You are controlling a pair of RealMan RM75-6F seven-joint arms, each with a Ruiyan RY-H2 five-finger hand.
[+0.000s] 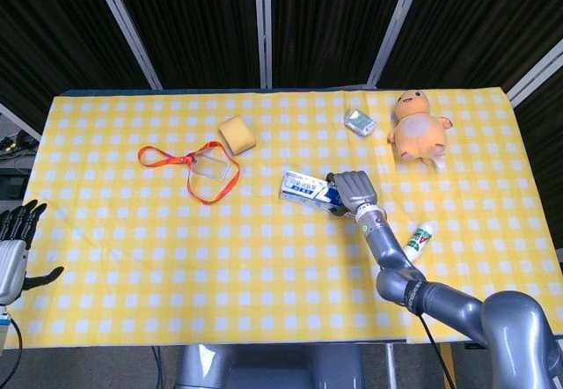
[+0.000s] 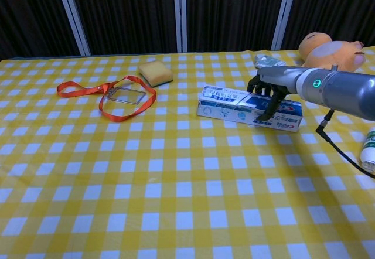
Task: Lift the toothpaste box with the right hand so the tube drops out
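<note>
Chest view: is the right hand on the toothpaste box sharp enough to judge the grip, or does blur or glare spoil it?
Chest view: the right hand is fairly sharp, fingers draped over the toothpaste box, print readable, no glare; contact under the fingers is hidden. Head view: hand and box are small but unblurred; lighting even, shadows soft.

Table (image 1: pixel 132 257) under a yellow-and-white checked cloth (image 2: pixel 176 212) — on it a toothpaste box (image 2: pixel 228 104), yellow sponge (image 1: pixel 237 133), orange lanyard (image 1: pixel 180 162) with clear badge holder (image 1: pixel 214 166), orange plush toy (image 1: pixel 418 126), small packet (image 1: pixel 359 122), small bottle (image 1: pixel 419 240) near the right edge
</note>
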